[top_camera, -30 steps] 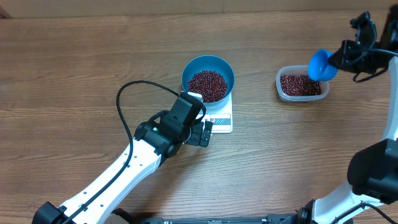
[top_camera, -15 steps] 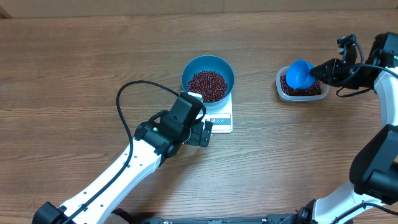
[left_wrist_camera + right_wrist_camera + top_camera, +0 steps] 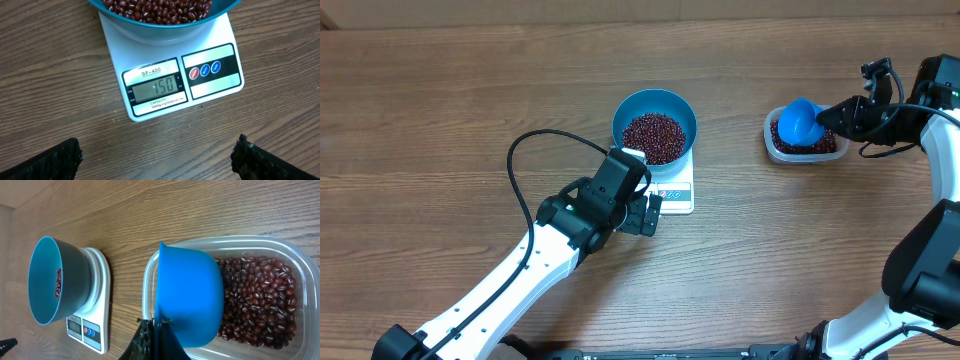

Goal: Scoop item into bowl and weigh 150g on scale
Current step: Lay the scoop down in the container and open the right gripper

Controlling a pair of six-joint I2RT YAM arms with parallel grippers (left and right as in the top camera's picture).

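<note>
Table (image 3: 440,120) of brown wood grain, two arms working over it. The blue bowl (image 3: 619,118) is sitting on the white scale (image 3: 678,197) near the table's middle, covering most of the platform and leaving the front strip showing. The bowl is carrying a heap of dark red-brown beans (image 3: 653,137). In the left wrist view the display (image 3: 157,87) is reading 150, with three round buttons (image 3: 204,70), one red and two blue, just beside it. The left gripper (image 3: 157,161) is hovering low at the scale's front edge with its fingers spread wide, one at each bottom corner of that view, touching neither scale nor bowl and holding nothing. Well off to the right, a clear tub (image 3: 240,241) is resting on the table with more of the same beans lying across its floor. The right gripper (image 3: 154,335) is pressed together on the handle of a small blue scoop (image 3: 187,300), pinching it. The scoop is hanging over the end of the tub nearest the bowl, its rounded back showing to the wrist camera and its mouth turned toward the scale. I cannot tell whether the scoop is touching the beans below, nor whether anything is lying inside it.
</note>
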